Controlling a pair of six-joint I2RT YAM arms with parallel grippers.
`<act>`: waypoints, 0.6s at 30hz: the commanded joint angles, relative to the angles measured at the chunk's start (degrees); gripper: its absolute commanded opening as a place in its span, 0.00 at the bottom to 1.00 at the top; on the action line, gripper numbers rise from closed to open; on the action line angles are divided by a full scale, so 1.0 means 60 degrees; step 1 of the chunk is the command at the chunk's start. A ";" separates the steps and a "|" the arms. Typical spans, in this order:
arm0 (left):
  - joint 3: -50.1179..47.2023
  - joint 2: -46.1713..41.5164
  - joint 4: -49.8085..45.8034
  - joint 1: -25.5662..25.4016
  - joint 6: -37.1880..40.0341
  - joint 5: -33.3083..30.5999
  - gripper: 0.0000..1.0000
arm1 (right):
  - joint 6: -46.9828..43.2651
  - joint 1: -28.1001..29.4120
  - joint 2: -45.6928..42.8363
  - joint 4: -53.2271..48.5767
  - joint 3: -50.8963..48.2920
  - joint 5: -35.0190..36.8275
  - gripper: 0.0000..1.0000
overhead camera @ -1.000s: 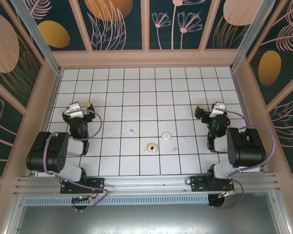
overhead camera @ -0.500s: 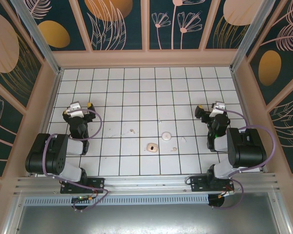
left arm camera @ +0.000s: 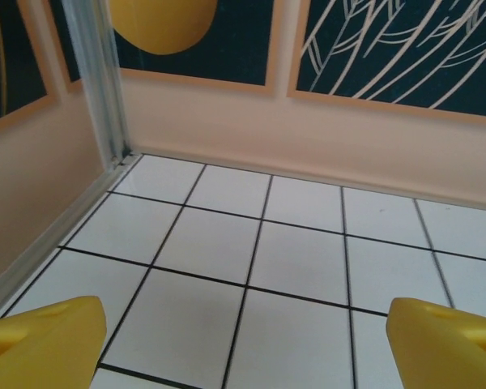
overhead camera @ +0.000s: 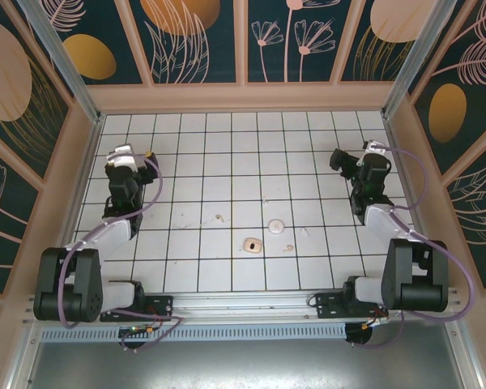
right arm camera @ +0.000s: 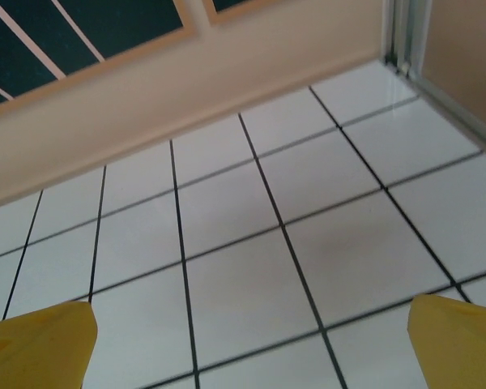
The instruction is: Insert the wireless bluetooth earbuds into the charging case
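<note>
Left end effector (overhead camera: 132, 154) wide open, yellow-tipped fingers (left arm camera: 40, 340) far apart with bare tile between them in the left wrist view, holding nothing. Right end effector (overhead camera: 358, 156) likewise spread wide and empty, yellow tips at the two lower corners of the right wrist view. Compared with a second ago: both arms unfolded from a hunched pose by their bases and stretched toward the far wall, left one along the left side of the white tiled table (overhead camera: 308, 138), right one along the right side. No shift among the small things on the table. Judged from that: only the opening of a reach, no pick begun, both earbuds yet to be collected. Charging case (overhead camera: 253, 244), a small pale rounded shape with a darker middle, near the table's centre, toward the near edge. Just beyond it to the right, a round white piece (overhead camera: 276, 224), identity unclear. First of the wireless bluetooth earbuds (overhead camera: 219, 217) a tiny pale speck left of the case and slightly farther; second earbud (overhead camera: 288, 247) a similar speck just right of the case; both outside the case and well apart from either end effector. No brand, label or readable writing; only leaf and flower drawings on the dark wall panels (overhead camera: 194, 40).
</note>
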 commanded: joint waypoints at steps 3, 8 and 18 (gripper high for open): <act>0.1086 -0.0322 -0.2735 -0.0777 -0.0462 0.0539 0.86 | 0.0772 0.0055 -0.0799 -0.2947 0.0613 -0.0833 0.98; 0.1866 -0.0052 -0.4153 -0.1457 -0.1037 0.1537 0.79 | 0.0741 0.0058 -0.1139 -0.4465 0.0957 -0.2052 0.85; 0.2943 0.0794 -0.6426 -0.2732 -0.1689 0.2201 0.72 | 0.1126 0.0465 -0.1493 -0.7128 0.1555 -0.2945 0.68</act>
